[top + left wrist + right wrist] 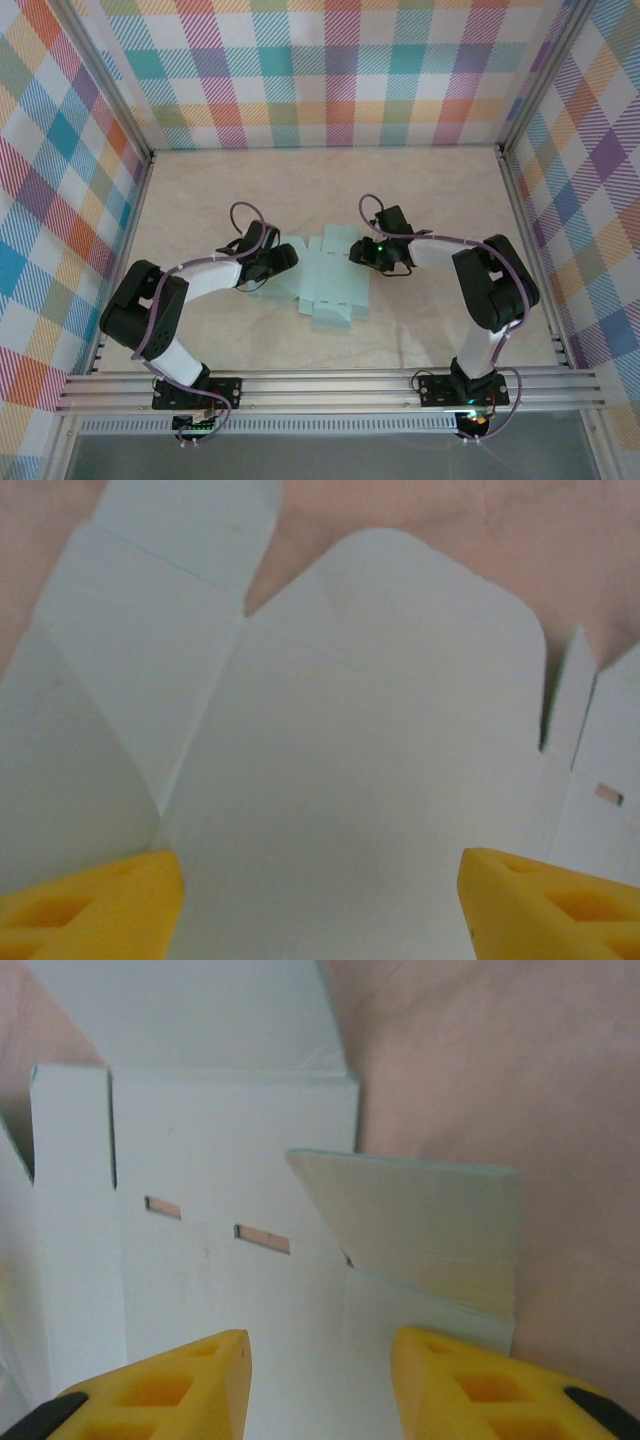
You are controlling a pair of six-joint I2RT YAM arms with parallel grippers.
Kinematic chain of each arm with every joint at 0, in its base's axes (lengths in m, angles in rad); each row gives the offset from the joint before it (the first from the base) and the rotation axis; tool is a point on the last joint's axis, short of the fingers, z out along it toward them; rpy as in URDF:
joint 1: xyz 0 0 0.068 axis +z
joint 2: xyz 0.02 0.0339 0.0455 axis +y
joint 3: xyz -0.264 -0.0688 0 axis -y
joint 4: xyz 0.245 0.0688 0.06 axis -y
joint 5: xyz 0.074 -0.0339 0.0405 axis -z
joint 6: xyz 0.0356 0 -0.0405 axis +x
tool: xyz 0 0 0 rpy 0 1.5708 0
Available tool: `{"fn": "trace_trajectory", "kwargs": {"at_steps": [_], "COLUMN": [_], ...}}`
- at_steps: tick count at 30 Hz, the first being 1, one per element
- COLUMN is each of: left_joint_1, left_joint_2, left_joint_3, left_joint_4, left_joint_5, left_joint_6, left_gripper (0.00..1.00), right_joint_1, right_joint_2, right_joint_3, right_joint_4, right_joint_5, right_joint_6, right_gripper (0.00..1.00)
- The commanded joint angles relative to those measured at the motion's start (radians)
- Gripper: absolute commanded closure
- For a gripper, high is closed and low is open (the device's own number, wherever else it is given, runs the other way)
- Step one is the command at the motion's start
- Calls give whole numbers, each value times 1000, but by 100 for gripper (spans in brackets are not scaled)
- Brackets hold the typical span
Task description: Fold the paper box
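1. Plaid walls [320, 70] in pastel checks close in a pale beige table [430, 190] on three sides.
2. The paper box [325, 285] is a flat, light-blue die-cut sheet with tabs and flaps. It lies unfolded about midway between the table's left and right edges, a little nearer the near edge than the far one.
3. The left gripper [288, 260] sits at the sheet's left side. Its yellow fingers [100, 900] stand wide apart over the card and hold nothing.
4. The right gripper [362, 255] sits at the sheet's far right part. Its yellow fingers [180, 1380] are parted more narrowly, with bare card showing between them and nothing clamped.
5. Just ahead of the right gripper, one flap [420, 1230] tilts up off the table. Two small slots [262, 1238] pierce the panel beside it.
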Motion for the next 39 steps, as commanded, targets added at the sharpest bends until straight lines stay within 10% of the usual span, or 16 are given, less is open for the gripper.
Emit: {"fn": "trace_trajectory", "kwargs": {"at_steps": [1,18,39], "left_joint_1": [28,-47,-113], "left_joint_2": [69,-164,66], "left_joint_3": [39,112,104], "left_joint_4": [-44,-197,-190], "left_joint_5": [51,-86,45], "left_joint_6": [61,247,162], "left_gripper": [25,8,74], "right_joint_1": [63,3,-135], "right_joint_2": [-11,-263,94], "right_joint_3": [-68,-13,397], "right_joint_4": [-21,-126,-407], "right_joint_5": [-23,71,-183], "right_joint_6": [59,-126,-851], "right_gripper": [58,30,25]}}
